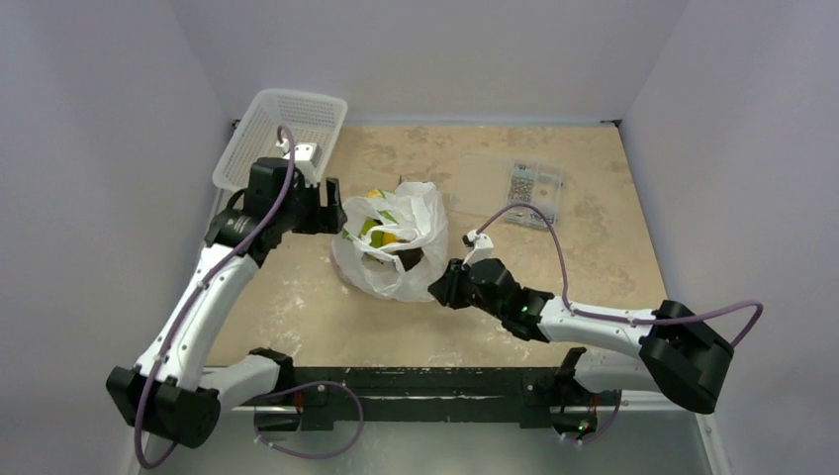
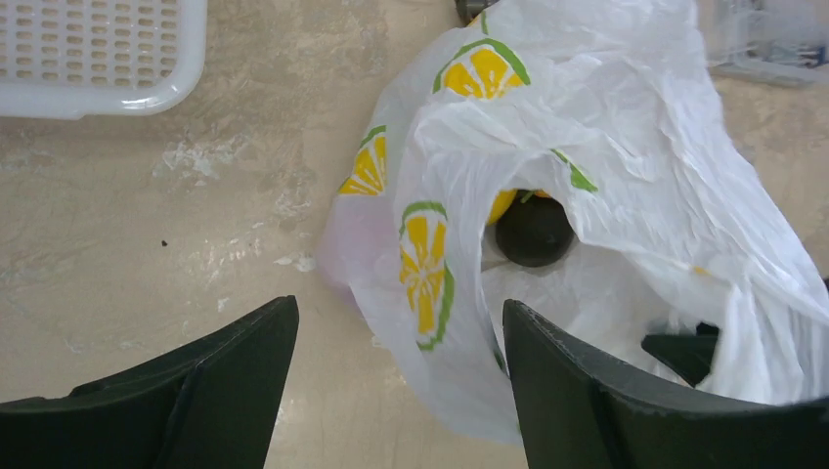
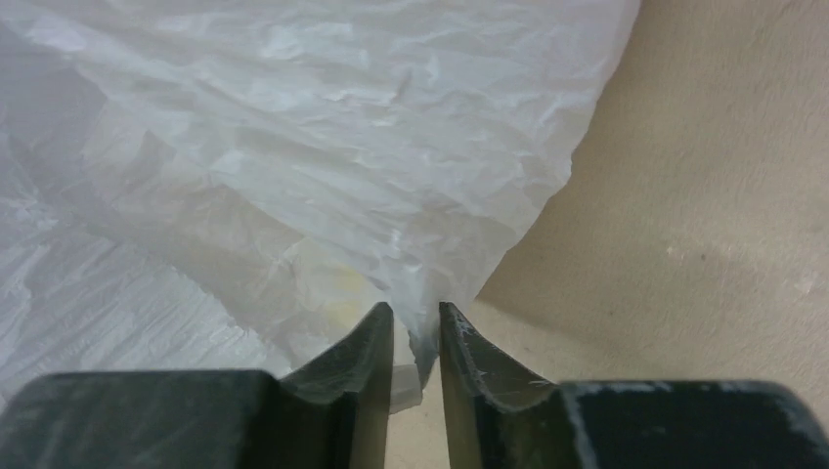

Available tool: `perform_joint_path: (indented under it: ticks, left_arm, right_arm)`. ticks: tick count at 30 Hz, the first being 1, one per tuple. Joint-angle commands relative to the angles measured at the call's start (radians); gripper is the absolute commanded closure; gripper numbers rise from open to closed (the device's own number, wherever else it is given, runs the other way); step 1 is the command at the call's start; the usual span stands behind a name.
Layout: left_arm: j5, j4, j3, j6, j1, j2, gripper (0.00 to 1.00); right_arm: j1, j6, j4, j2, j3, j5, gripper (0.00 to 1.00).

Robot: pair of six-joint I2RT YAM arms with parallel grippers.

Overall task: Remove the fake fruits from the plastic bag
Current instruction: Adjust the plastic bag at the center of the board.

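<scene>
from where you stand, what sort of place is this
Likely a robot test cell: blank walls box in a small table, left arm and right arm bolted at its near edge.

Plastic bag (image 2: 626,127) fills centre to three o'clock, mouth gaping on a dark fruit (image 2: 533,230). Basket (image 2: 98,59) at eleven. Left fingers (image 2: 235,391) spread wide at six, bag edge between.

A beige, mottled stone-look tabletop (image 1: 613,247) is enclosed by plain pale grey-lilac walls (image 1: 435,49) at the back and on both sides. Ahead of the left gripper's fingers (image 2: 215,391) the surface shows whitish scuffs and one small dark speck. To the right of the right gripper's fingers (image 3: 489,381) it lies smooth under soft shadow. The light is even and diffuse. A black rail (image 1: 425,381) runs along the near edge.
</scene>
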Motion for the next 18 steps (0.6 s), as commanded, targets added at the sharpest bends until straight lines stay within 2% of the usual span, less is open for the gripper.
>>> perform_joint_path:
  ticks: [1,5,7,10,12,18]
  left_arm:
    - [0.081,-0.062,-0.012,-0.083,-0.001,-0.204,0.23]
    - [0.322,-0.014,-0.031,-0.13,-0.009,-0.341,0.24]
    - [0.44,0.061,-0.045,-0.18,-0.058,-0.377,0.25]
    - [0.407,0.179,-0.055,-0.19,-0.236,-0.404,0.25]
    - [0.348,0.215,-0.049,-0.16,-0.34,-0.381,0.25]
    - [0.314,0.261,-0.057,-0.113,-0.503,-0.229,0.26]
  right_arm:
    - [0.006,-0.123,-0.115,-0.025,0.106,0.065,0.71]
    - [0.006,-0.23,-0.225,-0.05,0.179,0.144,0.44]
    - [0.006,-0.28,-0.285,-0.048,0.227,0.197,0.29]
    - [0.006,-0.358,-0.357,-0.02,0.304,0.269,0.09]
    - [0.006,-0.399,-0.391,0.015,0.363,0.309,0.02]
    - [0.0,-0.529,-0.329,0.122,0.515,0.341,0.01]
